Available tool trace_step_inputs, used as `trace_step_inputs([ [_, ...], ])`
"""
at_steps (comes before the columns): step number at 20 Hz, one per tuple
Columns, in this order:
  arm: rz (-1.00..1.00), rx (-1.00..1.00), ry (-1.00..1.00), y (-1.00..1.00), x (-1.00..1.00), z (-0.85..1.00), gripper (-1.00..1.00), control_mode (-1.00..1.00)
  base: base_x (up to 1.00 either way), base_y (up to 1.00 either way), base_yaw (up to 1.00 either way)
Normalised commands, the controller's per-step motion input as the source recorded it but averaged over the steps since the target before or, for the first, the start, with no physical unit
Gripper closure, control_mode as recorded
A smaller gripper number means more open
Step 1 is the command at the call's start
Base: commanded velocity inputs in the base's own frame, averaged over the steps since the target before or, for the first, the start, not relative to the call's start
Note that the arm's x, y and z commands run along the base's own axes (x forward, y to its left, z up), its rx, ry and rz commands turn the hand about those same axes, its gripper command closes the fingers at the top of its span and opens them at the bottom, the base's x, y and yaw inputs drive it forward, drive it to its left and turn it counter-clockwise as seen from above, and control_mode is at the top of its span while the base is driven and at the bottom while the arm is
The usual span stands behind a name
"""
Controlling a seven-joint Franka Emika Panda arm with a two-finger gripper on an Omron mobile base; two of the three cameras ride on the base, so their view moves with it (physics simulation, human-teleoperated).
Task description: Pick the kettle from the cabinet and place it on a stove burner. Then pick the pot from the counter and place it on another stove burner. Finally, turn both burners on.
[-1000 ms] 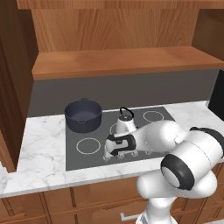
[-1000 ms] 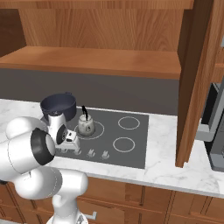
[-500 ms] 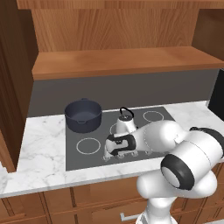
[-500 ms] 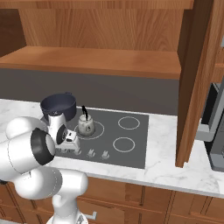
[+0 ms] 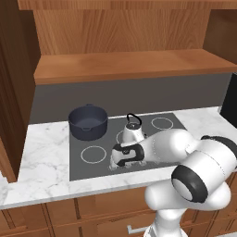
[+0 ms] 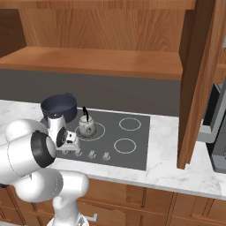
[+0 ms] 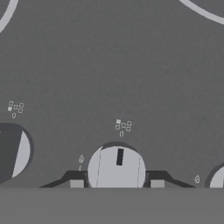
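The gripper (image 7: 117,183) sits low in the hand view, its two dark fingertips (image 7: 76,183) flanking a round silvery knob (image 7: 116,169) on either side; the jaws look closed against the knob's flanks, so it reads as clenched on that knob, though actual contact is hard to confirm at the bottom edge of the frame; the knob's black pointer mark stands near upright. In the left base view the gripper (image 5: 121,159) is low at the centre, pressed down at the front strip of the dark cooktop (image 5: 92,169); in the right base view the knob row (image 6: 92,154) lies just right of the hand.

Risks, as I judge them: if the grip is shallow the fingers may slip round the knob without turning it; a neighbouring knob (image 7: 13,151) at the left edge of the hand view is close enough to be brushed on a wide wrist roll; turning the wrong knob would light a bare burner instead of one under a vessel.

The kettle (image 5: 133,132) stands on a burner just above the gripper in the left base view, apart from it; the pot (image 5: 88,121) sits on the rear burner to the upper left, well clear; the marble counter (image 5: 44,162) frames the cooktop; the wooden cabinet (image 5: 125,65) spans the top of the frame.
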Motion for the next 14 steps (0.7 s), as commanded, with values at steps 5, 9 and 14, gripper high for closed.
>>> trace_step_inputs([
  [5,0.14,0.00,-0.01,0.00,0.00,-0.11,1.00,-1.00,0.00,0.00,0.00],
  [9,0.17,0.01,0.00,0.00,0.00,-0.12,1.00,-1.00,0.00,0.00,0.00],
  [14,0.20,0.00,0.00,0.00,0.00,-0.19,1.00,-1.00,0.00,0.00,0.00],
])
